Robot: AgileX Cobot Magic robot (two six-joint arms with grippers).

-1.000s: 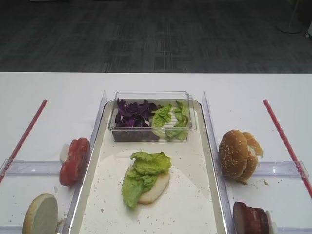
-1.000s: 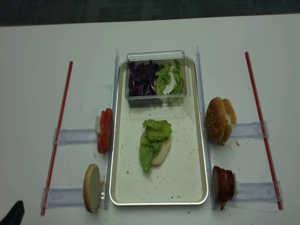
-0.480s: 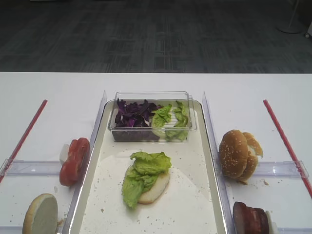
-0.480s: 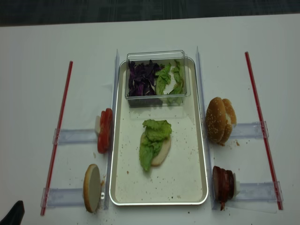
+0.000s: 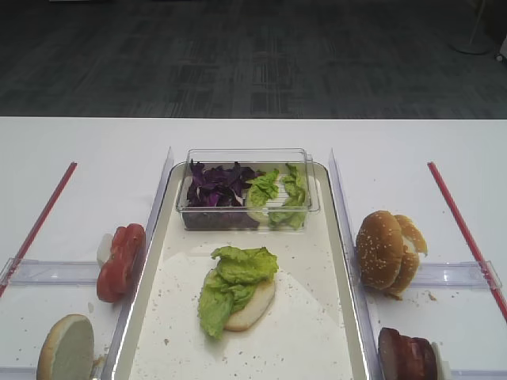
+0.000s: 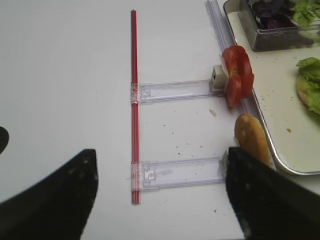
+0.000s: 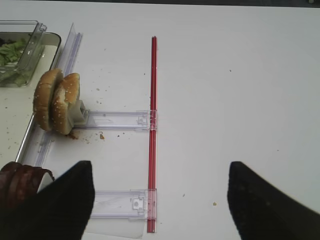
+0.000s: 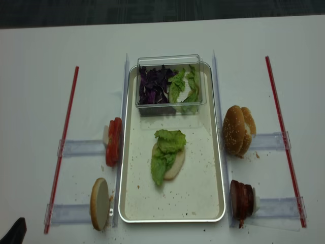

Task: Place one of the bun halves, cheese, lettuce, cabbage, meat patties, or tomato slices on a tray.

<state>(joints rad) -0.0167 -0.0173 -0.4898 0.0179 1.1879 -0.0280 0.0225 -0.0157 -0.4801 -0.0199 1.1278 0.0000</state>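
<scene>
In the metal tray (image 8: 172,220), a clump of lettuce (image 8: 166,150) lies on a bun half (image 5: 255,307). At the tray's far end, a clear tub holds purple cabbage (image 5: 215,184) and more lettuce (image 5: 282,190). Left of the tray are tomato slices (image 6: 237,75) and a bun half (image 6: 251,137) on edge. To its right stand bun halves (image 7: 55,100) and meat patties (image 7: 20,182). Cheese is out of view. My left gripper (image 6: 160,170) is open over a left holder. My right gripper (image 7: 160,172) is open over bare table, nothing between its fingers.
Red strips (image 8: 63,145) (image 8: 284,137) run along both sides of the white table. Narrow clear plastic holders (image 7: 117,120) (image 6: 172,91) lie between the strips and the tray. Clear upright guards (image 5: 339,198) flank the tray. A dark tip (image 8: 15,231) shows at the bottom-left corner.
</scene>
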